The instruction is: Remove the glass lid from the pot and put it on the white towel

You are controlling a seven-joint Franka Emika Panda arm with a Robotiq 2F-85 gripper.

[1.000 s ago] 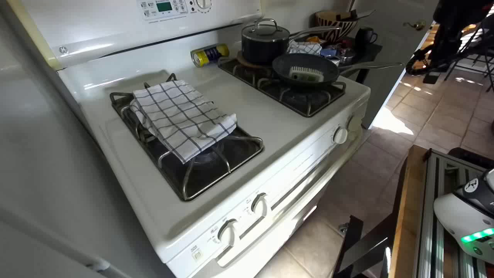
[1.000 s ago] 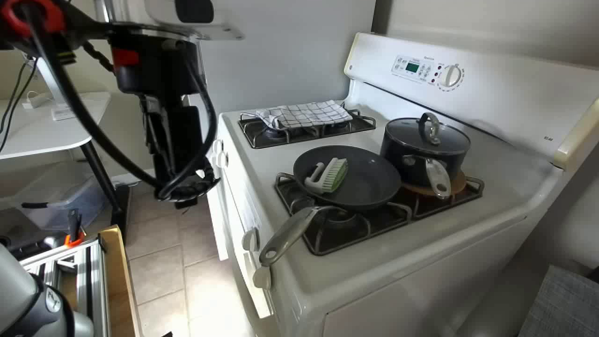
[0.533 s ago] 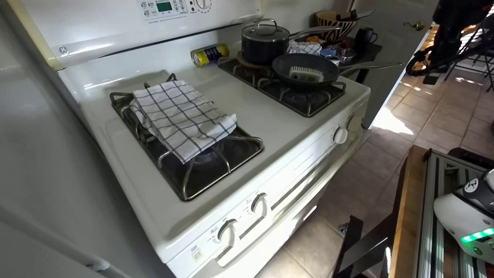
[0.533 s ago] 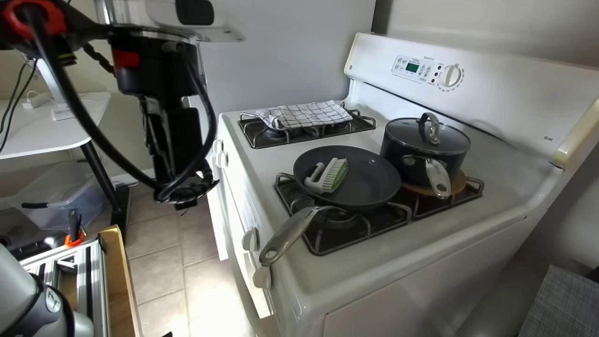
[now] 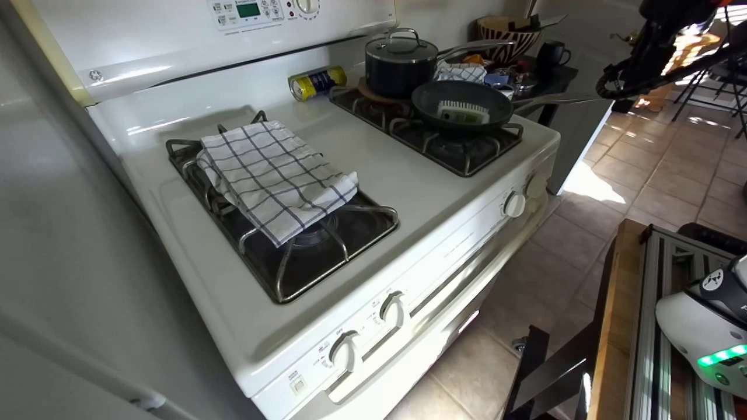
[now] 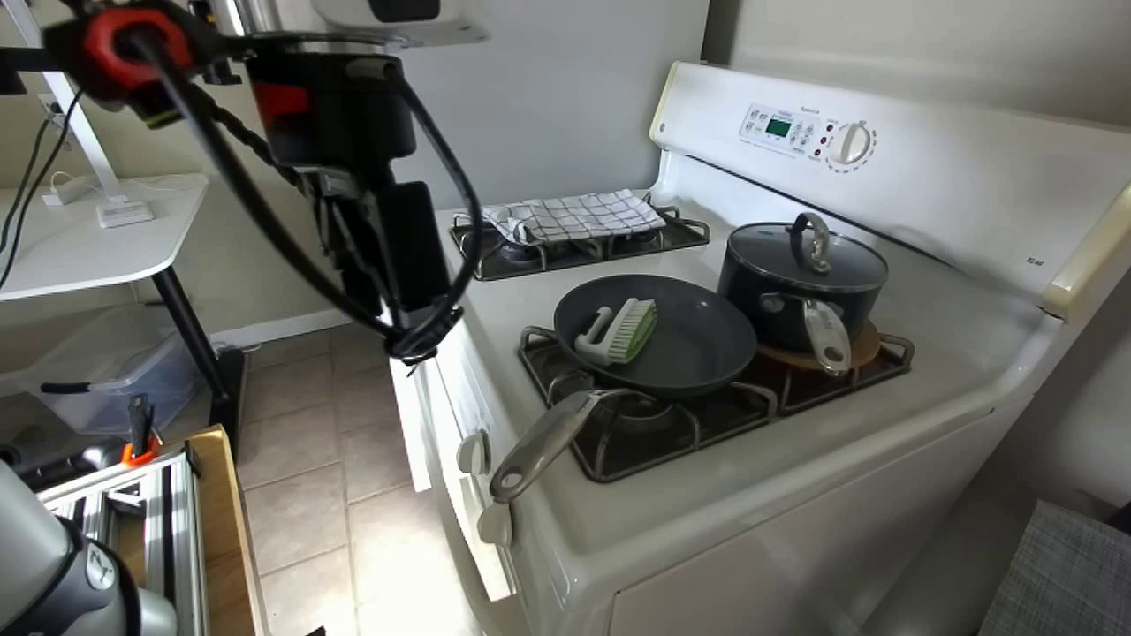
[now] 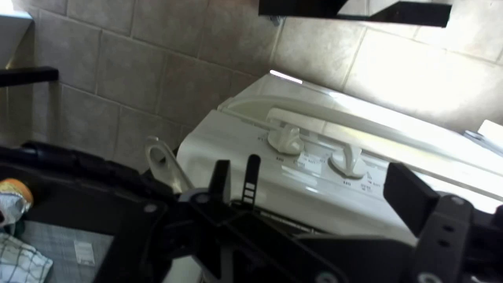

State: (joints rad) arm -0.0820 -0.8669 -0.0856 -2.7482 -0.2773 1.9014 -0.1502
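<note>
Capping pot (image 5: 400, 77), lid (image 6: 789, 259): both exterior views only.

Open room above the white towel (image 5: 277, 175), but frying pan (image 6: 687, 343) just beside the pot (image 5: 400, 76).

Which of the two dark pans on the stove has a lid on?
The deep pot at the back: the glass lid covers it. The shallow frying pan in front is uncovered, with a brush lying inside.
</note>
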